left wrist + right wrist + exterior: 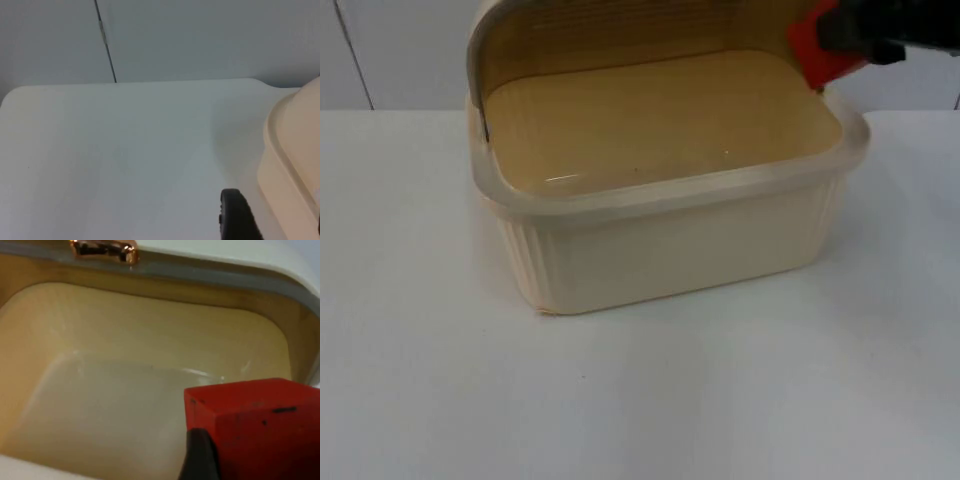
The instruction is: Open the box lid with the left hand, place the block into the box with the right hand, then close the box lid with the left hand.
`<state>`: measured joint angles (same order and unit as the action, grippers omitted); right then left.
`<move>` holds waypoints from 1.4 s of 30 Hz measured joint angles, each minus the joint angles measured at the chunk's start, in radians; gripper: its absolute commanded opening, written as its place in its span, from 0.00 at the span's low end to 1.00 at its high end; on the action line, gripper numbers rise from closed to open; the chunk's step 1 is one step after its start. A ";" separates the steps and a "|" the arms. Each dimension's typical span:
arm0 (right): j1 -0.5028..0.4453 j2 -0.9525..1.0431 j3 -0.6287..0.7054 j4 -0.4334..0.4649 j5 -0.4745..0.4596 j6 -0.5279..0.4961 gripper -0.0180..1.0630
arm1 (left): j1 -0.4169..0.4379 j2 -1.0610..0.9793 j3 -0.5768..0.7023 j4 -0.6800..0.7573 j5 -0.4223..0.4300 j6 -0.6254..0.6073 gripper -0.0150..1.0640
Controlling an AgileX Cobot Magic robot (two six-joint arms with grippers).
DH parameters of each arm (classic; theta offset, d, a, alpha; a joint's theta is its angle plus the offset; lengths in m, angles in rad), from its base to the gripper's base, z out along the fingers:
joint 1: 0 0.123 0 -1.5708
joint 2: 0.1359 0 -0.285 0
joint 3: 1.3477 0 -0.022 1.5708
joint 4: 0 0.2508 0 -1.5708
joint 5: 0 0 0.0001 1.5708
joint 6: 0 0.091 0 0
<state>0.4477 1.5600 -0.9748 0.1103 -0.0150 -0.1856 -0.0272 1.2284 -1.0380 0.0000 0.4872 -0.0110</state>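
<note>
You have the table (420, 400) bare and white across the lower half of the top view, with the cream box (670, 250) standing on it at upper centre. Its lid (620, 35) is already swung up and stands behind the opening at the top edge of the frame, so you can judge the first step done; the box floor looks empty.

The right gripper (855, 35) comes in at the upper right of the top view, just over the box's back right corner, and it is clamped on the red block (815, 50). From the right wrist camera you see the block (255, 425) hanging above the box interior, with a copper-coloured latch (102, 250) on the far rim.

The left gripper (235, 215) waits off to the box's side, one fingertip above the table; you cannot tell whether it is apart or together.

Still left for you, by my reading: lowering and letting go of the block, then shutting the lid.
</note>
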 measured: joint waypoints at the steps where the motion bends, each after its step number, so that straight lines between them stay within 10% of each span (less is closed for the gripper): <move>1: 0.000 0.000 0.000 0.000 0.000 0.000 0.02 | 0.000 0.000 0.000 0.000 0.000 0.000 0.39; 37: 0.082 0.415 -0.189 0.078 -0.228 -0.058 0.02 | 0.000 0.000 0.000 0.000 0.000 0.000 0.39; 42: 0.082 0.415 -0.189 0.107 -0.248 -0.058 0.19 | 0.000 0.000 0.000 0.000 0.000 0.000 0.39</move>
<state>0.5294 1.9754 -1.1636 0.2177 -0.2634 -0.2431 -0.0272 1.2284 -1.0380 0.0000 0.4872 -0.0110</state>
